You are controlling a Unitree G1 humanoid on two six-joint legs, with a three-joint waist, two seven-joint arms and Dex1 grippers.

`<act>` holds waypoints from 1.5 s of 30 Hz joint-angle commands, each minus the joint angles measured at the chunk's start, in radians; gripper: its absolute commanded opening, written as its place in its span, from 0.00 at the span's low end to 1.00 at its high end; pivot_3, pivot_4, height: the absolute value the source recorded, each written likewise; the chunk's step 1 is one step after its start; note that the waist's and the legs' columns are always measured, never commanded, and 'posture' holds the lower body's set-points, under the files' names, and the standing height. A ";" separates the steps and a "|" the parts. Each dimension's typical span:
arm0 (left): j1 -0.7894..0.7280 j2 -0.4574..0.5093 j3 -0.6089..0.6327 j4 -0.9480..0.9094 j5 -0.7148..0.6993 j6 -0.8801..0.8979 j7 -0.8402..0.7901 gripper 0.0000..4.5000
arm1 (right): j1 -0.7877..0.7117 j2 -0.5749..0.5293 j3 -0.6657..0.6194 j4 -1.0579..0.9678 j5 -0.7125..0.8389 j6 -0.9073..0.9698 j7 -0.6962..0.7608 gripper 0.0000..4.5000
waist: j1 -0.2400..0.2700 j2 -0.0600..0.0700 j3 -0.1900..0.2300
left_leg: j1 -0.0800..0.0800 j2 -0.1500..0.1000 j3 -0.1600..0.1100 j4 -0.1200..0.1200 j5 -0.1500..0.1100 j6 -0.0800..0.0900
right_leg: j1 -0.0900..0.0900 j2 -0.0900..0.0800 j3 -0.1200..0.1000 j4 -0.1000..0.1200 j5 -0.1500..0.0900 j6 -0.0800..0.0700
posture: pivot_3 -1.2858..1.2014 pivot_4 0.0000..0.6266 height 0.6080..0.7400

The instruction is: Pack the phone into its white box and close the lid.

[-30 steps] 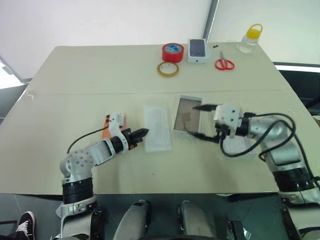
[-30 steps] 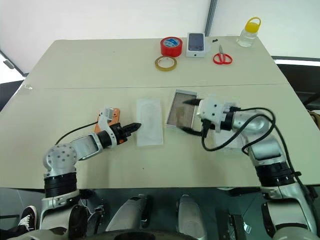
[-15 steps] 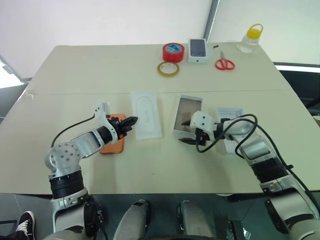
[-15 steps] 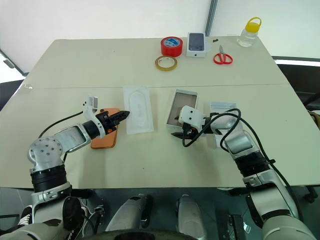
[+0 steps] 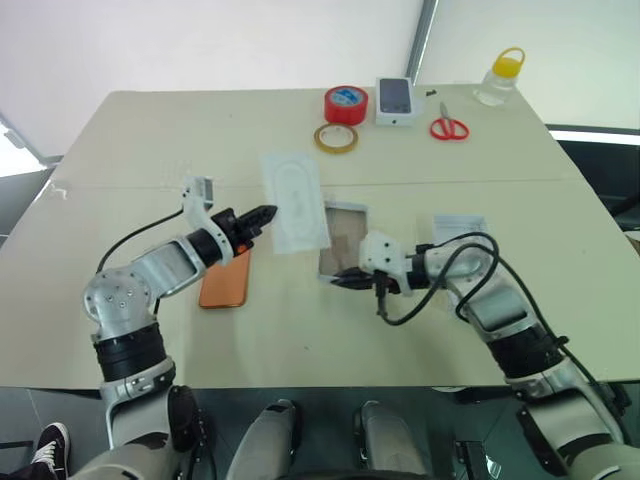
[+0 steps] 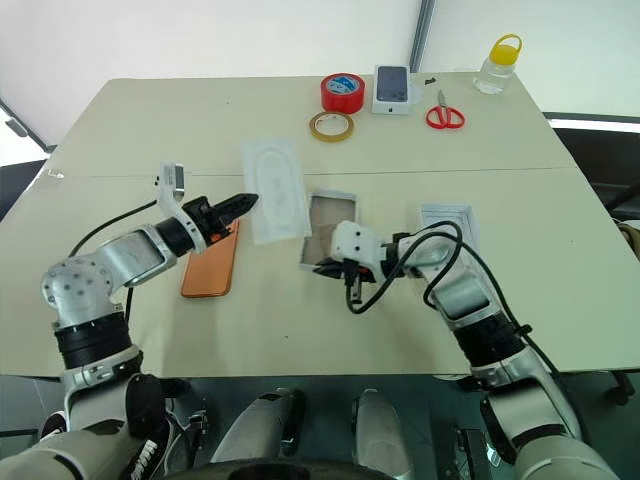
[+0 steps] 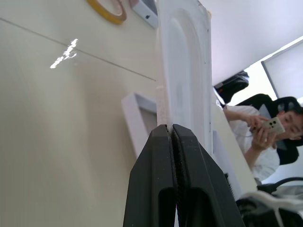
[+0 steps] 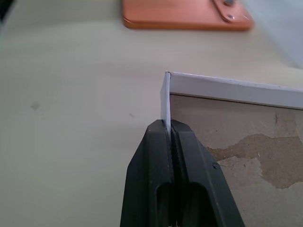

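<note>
Pinching a thin wall of the white box (image 5: 340, 238), our right gripper (image 5: 349, 279) has closed fingers. Left of the box, our left gripper (image 5: 262, 215) clamps the insert (image 5: 294, 199), lifted. The phone (image 5: 226, 278) lies further left on the tabletop (image 5: 150, 150); likely slippery, best gripped by its long edges.

My black fingers (image 8: 163, 156) on the white box (image 5: 342, 240) with its mottled brown floor, orange phone (image 5: 226, 280), red tape roll (image 5: 346, 104), red-handled scissors (image 5: 449, 127), beige table (image 5: 180, 140)

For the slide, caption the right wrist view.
Right end effector pinches the white box wall at a corner; the phone lies beyond.
</note>
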 commanded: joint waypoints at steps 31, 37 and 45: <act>0.172 0.033 -0.213 -0.058 -0.044 -0.043 -0.041 0.00 | 0.057 -0.129 -0.217 0.102 0.056 -0.054 -0.138 0.75 | 0.001 0.000 0.000 | 0.000 0.000 0.000 -0.001 0.000 0.000 | 0.000 0.000 0.001 0.000 0.000 0.000 | 0.52 0.24 1.00; 0.170 0.034 -0.235 -0.043 -0.011 -0.062 -0.065 0.43 | 0.046 -0.128 -0.217 0.106 0.047 -0.077 -0.144 0.76 | 0.002 0.000 0.000 | 0.000 0.000 0.000 0.000 0.000 0.000 | 0.000 0.000 0.001 0.000 0.000 0.000 | 0.52 0.24 1.00; 0.178 0.060 -0.231 -0.075 0.033 -0.097 -0.081 0.98 | -0.046 -0.064 -0.273 0.114 0.131 -0.024 -0.189 0.76 | 0.000 0.000 0.000 | 0.000 0.000 0.001 -0.001 0.000 0.000 | 0.000 0.000 0.001 0.000 0.000 0.000 | 0.52 0.24 1.00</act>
